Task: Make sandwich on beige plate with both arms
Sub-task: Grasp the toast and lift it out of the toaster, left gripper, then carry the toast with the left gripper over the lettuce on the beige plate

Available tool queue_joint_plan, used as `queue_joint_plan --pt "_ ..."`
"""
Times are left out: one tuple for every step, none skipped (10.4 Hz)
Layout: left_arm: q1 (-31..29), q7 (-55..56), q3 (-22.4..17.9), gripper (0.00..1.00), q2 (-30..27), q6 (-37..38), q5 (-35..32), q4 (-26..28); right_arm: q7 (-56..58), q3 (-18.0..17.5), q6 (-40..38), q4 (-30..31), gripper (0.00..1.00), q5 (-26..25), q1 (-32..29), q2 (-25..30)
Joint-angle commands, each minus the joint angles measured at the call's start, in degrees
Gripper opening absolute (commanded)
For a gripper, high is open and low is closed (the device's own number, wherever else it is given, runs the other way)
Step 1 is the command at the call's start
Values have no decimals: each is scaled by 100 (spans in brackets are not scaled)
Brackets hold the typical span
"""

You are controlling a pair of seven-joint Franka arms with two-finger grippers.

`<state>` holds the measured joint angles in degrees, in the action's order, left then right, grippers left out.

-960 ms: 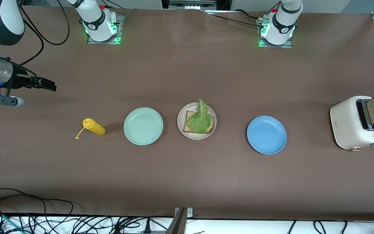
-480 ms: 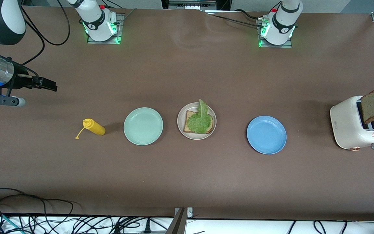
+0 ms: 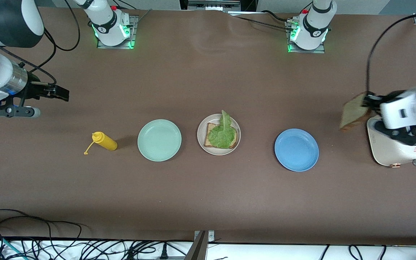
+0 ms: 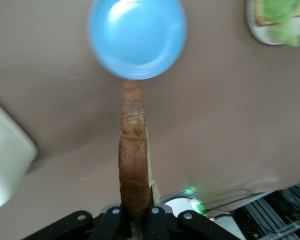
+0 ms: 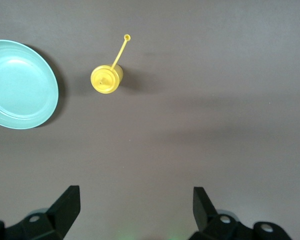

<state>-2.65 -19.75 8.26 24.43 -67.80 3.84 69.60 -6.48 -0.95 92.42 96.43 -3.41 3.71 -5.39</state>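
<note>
We see the left end effector (image 3: 367, 102) clenched on a brown bread slice (image 3: 352, 115) beside the white toaster (image 3: 392, 151), the right end effector (image 3: 63, 94) released, waiting above the brown bench (image 3: 208, 79), and bread under green lettuce (image 3: 222, 134) on the round beige plate (image 3: 201, 134).

The beige plate (image 3: 201, 127) is round and shallow and sits on the table between a mint green plate (image 3: 159, 140) and a blue plate (image 3: 296, 149). On it lies one brown bread slice (image 3: 211, 129) with a ruffled lettuce leaf (image 3: 222, 134) on top. A second slice (image 3: 352, 115) hangs on edge, pinched in the left gripper (image 3: 367, 102) beside the toaster (image 3: 392, 153).
</note>
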Motion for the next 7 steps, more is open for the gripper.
queue_joint_plan --pt "623 461 -61 0 447 -4 1245 -140 -46 -10 -75 -178 100 -37 33 -50" --pt "686 551 -53 0 640 -266 2008 -122 5 -2 -154 -413 100 67 111 -42" --pt "678 551 -53 0 894 -469 2955 -61 32 24 -389 -719 100 164 112 -68" --pt "669 551 -61 0 1201 -505 3844 -43 41 33 -514 -844 100 252 68 -103" --pt "634 543 -62 0 1457 -514 4505 -52 50 68 -515 -837 100 279 33 -112" --pt "643 517 -62 0 1625 -575 5164 -52 50 103 -515 -837 100 279 -28 -129" --pt "695 455 -62 0 1739 -733 5641 -35 50 104 -515 -837 100 271 -29 -182"
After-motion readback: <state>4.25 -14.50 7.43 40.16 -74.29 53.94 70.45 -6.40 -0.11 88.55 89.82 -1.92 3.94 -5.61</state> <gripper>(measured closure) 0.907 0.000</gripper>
